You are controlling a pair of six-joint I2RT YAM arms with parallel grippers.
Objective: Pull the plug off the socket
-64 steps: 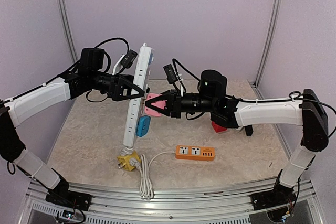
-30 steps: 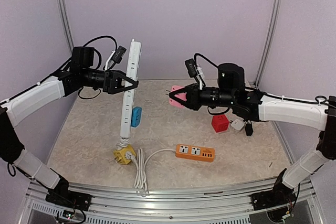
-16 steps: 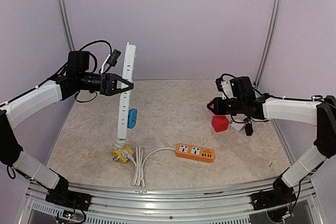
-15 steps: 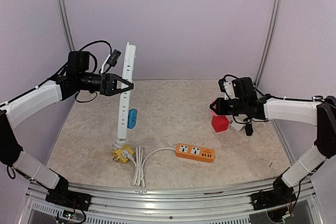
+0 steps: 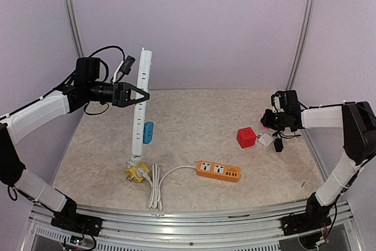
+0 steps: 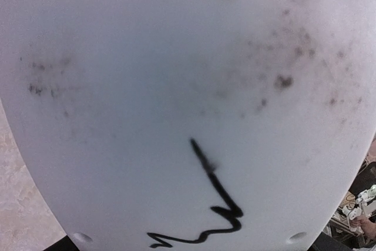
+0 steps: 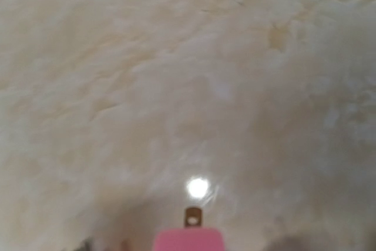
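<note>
Right wrist: pink plug (image 7: 188,240) clamped in right jaws, white strip (image 5: 139,107) in left jaws; lower to desk (image 5: 194,121) before release.

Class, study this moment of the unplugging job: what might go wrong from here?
The left gripper grips the long white power strip upright and tilted; a slip might topple it onto the coiled white cord.
The small blue plug in the strip could shake loose.
The right gripper holds the pink plug near the red cube adapter; setting it down carelessly might knock that cube.
</note>
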